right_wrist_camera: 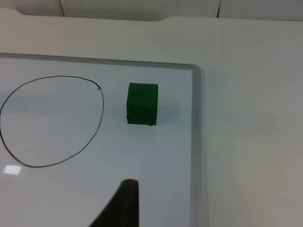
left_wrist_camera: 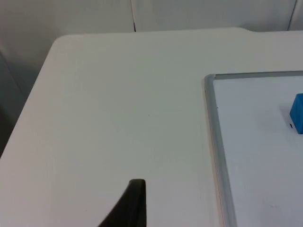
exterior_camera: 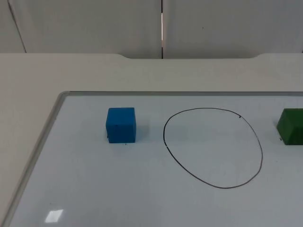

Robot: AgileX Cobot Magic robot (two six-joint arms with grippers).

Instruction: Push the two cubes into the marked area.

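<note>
Left claw [left_wrist_camera: 128,208] hovering over bare bench [left_wrist_camera: 118,104], beside whiteboard [exterior_camera: 142,189] edge; opening unreadable, touching nothing. Blue cube [exterior_camera: 120,125] left of drawn ring [exterior_camera: 213,147], outside. Green cube [exterior_camera: 290,126] right of ring, outside. Right claw [right_wrist_camera: 120,205] above board near green cube, opening unreadable, holding nothing.

A whiteboard [exterior_camera: 57,156] lies flat on the table [exterior_camera: 47,71], and a drawn ring [exterior_camera: 213,147] sits on it. One cube [exterior_camera: 121,125] stands on the whiteboard left of the ring, apart from its line. The other cube [exterior_camera: 290,126] stands right of the ring, also outside it.
</note>
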